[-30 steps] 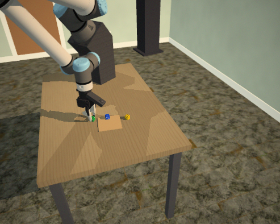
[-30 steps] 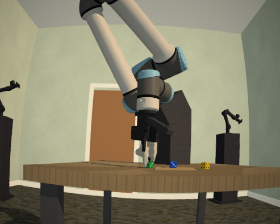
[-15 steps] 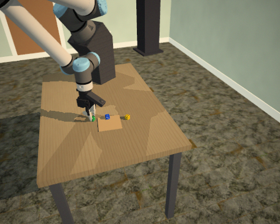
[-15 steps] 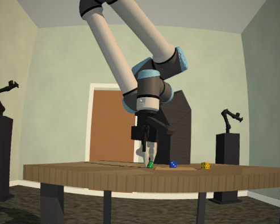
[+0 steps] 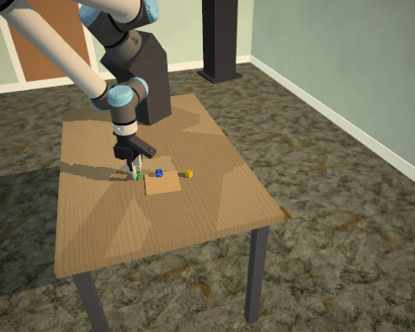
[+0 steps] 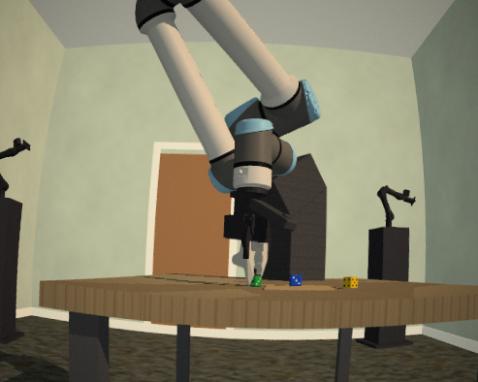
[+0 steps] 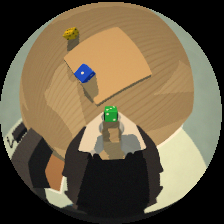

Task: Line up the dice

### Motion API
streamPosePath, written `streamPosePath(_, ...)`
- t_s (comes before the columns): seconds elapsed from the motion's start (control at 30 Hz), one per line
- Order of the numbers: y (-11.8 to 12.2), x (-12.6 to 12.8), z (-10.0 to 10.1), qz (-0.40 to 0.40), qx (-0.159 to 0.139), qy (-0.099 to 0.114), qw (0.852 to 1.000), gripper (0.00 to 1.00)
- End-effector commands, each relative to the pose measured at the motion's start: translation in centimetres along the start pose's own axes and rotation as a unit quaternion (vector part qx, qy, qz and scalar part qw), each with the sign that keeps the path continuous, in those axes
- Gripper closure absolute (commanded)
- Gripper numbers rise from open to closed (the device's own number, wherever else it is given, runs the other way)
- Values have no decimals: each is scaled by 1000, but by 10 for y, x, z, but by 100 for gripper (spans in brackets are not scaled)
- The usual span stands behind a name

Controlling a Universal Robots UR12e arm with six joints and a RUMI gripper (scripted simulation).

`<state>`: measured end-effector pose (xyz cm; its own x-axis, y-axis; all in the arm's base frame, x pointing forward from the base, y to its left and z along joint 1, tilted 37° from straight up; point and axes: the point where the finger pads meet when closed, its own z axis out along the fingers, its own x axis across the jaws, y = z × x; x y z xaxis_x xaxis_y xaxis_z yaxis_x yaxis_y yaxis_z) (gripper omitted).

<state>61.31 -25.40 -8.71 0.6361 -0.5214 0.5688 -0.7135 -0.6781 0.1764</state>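
On a wooden bench [image 5: 205,202] [image 6: 178,304] [image 7: 165,112], a thin tan mat [image 5: 163,184] [image 6: 300,288] [image 7: 112,57] lies near the middle, between the far edge, where the robot's dark pedestal [image 5: 156,80] [image 6: 308,218] stands, and the near edge opposite; left and right here are as the top view shows them. The lineup appears barely begun. A blue die [image 5: 159,173] [image 6: 296,280] [image 7: 85,73] sits flat at the mat's border facing the bench's far edge; whether it is fully on the mat cannot be told. Its top seems to show one pip, which would suit the place nearest the base. A yellow die [image 5: 188,174] [image 6: 350,282] [image 7: 71,33] rests off the mat, toward the bench's right edge, and a green die [image 5: 139,175] [image 6: 257,281] [image 7: 111,114] is off it too, on the side of the left edge. Both still need bringing aboard, and the final line, running toward the near edge, has yet to be formed; the yellow and green top numbers are hard to read. The arm reaches down from the far edge with its wrist upright, the gripper [image 5: 138,175] [image 6: 256,279] [image 7: 110,112] pointing down at bench level, its pale fingers closed on the green die, which looks barely raised, if at all.
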Motion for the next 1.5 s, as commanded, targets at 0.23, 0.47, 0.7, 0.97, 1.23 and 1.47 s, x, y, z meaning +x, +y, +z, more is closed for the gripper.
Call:
streamPosePath(0.23,0,0,-4,0,0,0,1000,94)
streamPosePath(0.47,0,0,-21,0,0,0,1000,94)
streamPosePath(0.7,0,0,-61,0,0,0,1000,94)
streamPosePath(0.97,0,0,-96,0,0,0,1000,94)
streamPosePath(1.23,0,0,-100,0,0,0,1000,94)
streamPosePath(1.47,0,0,-100,0,0,0,1000,94)
